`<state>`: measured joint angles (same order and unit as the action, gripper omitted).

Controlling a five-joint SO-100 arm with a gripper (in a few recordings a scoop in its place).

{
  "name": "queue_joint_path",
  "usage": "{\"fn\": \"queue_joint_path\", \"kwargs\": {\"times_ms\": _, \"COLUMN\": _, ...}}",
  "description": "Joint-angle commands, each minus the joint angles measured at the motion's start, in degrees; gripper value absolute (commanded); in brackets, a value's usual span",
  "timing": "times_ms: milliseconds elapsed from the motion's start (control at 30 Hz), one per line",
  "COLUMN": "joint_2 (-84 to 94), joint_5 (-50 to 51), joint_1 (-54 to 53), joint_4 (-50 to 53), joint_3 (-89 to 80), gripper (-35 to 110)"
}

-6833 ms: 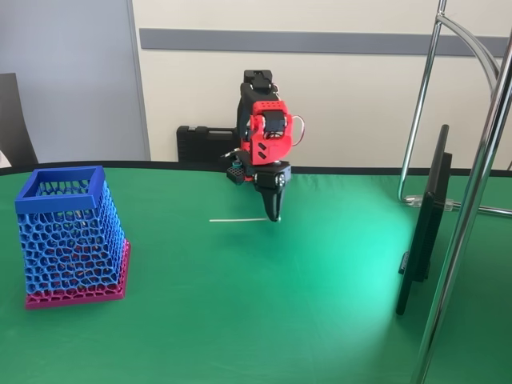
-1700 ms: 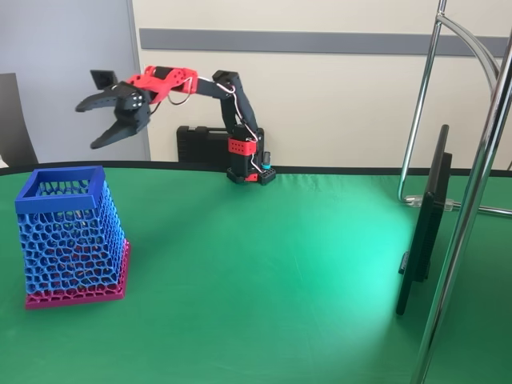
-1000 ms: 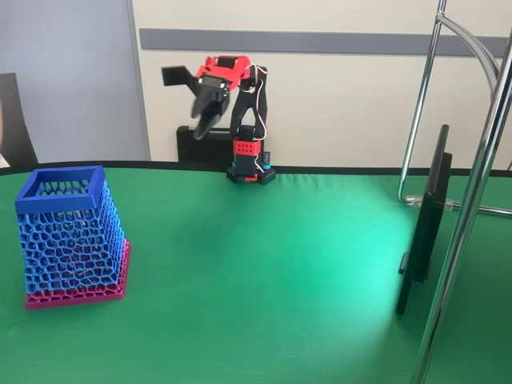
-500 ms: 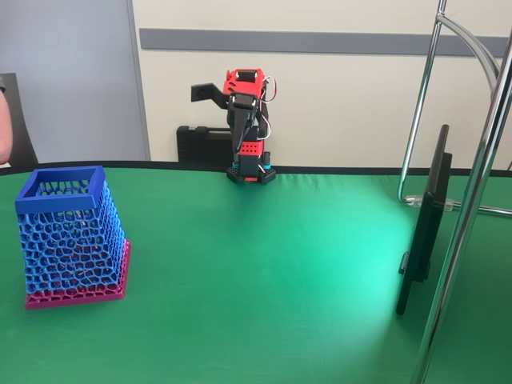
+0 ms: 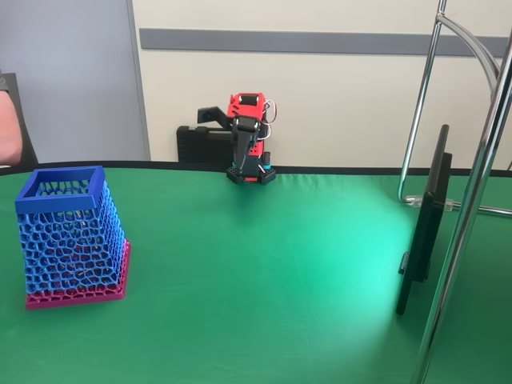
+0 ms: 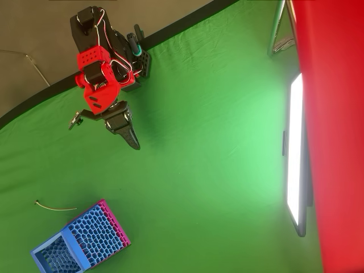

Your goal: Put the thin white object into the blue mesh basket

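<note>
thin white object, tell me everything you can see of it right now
The thin white object is a very fine off-white strand, gently curved, with a tiny hooked tip at its left end in the overhead view. It looks flexible, like wire or string. It lies flat on the green table cloth, outside the blue mesh basket, just above the basket's upper-left side in the picture and not touching it. Nothing holds it: the gripper hangs well away, near the arm's base.

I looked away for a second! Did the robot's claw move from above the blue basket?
Yes. The gripper swung right, away from the blue mesh basket, and folded back over its base.
</note>
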<state>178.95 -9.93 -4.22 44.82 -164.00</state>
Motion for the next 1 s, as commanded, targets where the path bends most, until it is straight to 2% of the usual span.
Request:
{"fn": "queue_joint_path", "kwargs": {"times_ms": 0, "joint_2": 5.6, "joint_5": -0.6, "joint_1": -0.1, "joint_4": 1.2, "joint_3": -3.4, "gripper": 1}}
{"fn": "queue_joint_path", "kwargs": {"times_ms": 133, "joint_2": 11.4, "joint_5": 0.0, "joint_1": -0.1, "joint_4": 3.5, "joint_3": -7.8, "gripper": 1}}
{"fn": "queue_joint_path", "kwargs": {"times_ms": 400, "joint_2": 11.6, "joint_5": 1.7, "joint_1": -0.2, "joint_4": 3.3, "joint_3": -12.7, "gripper": 1}}
{"fn": "queue_joint_path", "kwargs": {"times_ms": 967, "joint_2": 11.6, "joint_5": 1.9, "joint_1": -0.2, "joint_4": 4.9, "joint_3": -12.7, "gripper": 2}}
